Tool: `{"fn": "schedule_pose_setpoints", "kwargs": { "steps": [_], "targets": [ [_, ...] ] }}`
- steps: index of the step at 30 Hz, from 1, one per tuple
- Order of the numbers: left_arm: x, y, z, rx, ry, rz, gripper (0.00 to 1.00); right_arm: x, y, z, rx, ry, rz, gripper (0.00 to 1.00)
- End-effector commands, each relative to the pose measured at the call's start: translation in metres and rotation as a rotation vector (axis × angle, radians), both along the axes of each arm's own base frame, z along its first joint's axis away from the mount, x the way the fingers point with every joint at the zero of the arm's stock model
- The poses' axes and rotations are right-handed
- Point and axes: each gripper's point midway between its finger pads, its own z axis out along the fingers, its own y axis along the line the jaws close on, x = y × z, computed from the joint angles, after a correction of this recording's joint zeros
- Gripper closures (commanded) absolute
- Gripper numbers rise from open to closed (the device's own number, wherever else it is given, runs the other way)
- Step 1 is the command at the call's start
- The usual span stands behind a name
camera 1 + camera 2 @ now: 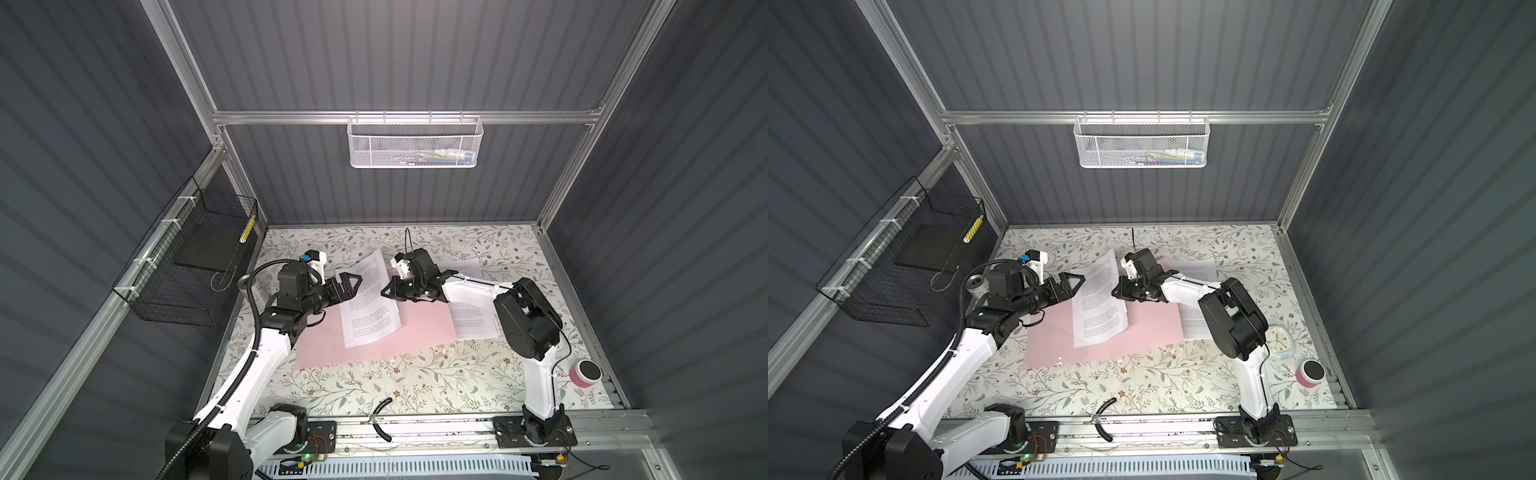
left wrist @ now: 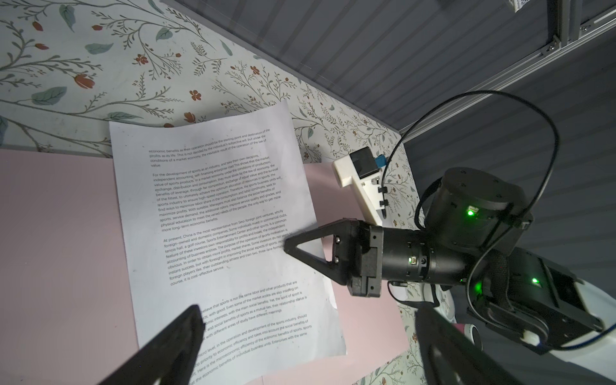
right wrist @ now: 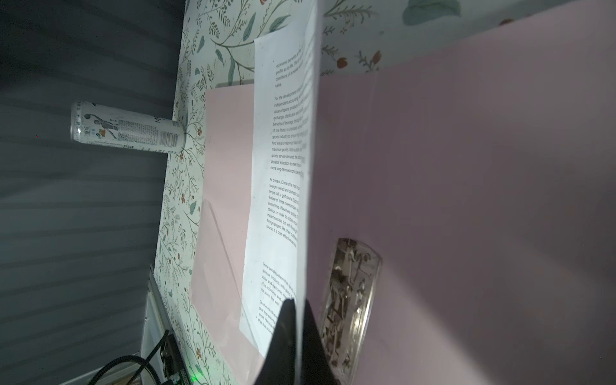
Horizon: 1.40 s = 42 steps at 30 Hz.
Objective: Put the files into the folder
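**Right gripper [image 1: 384,292] pinches the raised edge of a printed sheet [image 1: 370,307] over the open pink folder [image 1: 419,328].**

The folder lies flat and open on the floral table [image 1: 374,386]. Its metal clip [image 3: 350,300] shows in the right wrist view beside the lifted paper. The sheet rests partly on the folder's inner cover, with its far end running past the folder onto the table. Its right-hand edge curls upward between the pressed-together fingers. The left gripper [image 1: 354,284] stands spread wide at the sheet's opposite edge; whether it touches the paper is hard to tell. Further sheets [image 1: 473,328] lie beneath the right arm, at the folder's right edge.
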Motion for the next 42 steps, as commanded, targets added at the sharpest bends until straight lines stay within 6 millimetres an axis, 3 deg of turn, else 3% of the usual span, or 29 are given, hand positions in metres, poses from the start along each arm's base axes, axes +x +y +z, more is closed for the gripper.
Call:
{"fn": "schedule_pose_setpoints", "kwargs": {
  "steps": [1,6,16,30,42],
  "targets": [
    [0.000,0.006,0.004,0.000,-0.019,0.030,0.01,0.003,0.009,-0.004,0.030,0.031,-0.046,1.00],
    [-0.001,0.006,-0.001,0.001,-0.008,0.033,0.01,0.000,0.022,-0.006,0.026,0.026,-0.044,1.00],
    [-0.003,0.009,-0.005,0.013,-0.001,0.045,0.01,0.000,0.028,-0.021,-0.005,0.089,-0.110,1.00],
    [-0.006,0.011,-0.008,0.025,0.004,0.046,0.00,-0.024,0.062,-0.043,-0.041,0.164,-0.100,1.00],
    [-0.003,0.017,-0.017,0.051,0.017,0.079,0.01,-0.031,0.074,-0.044,-0.045,0.186,-0.113,1.00]
  ]
}}
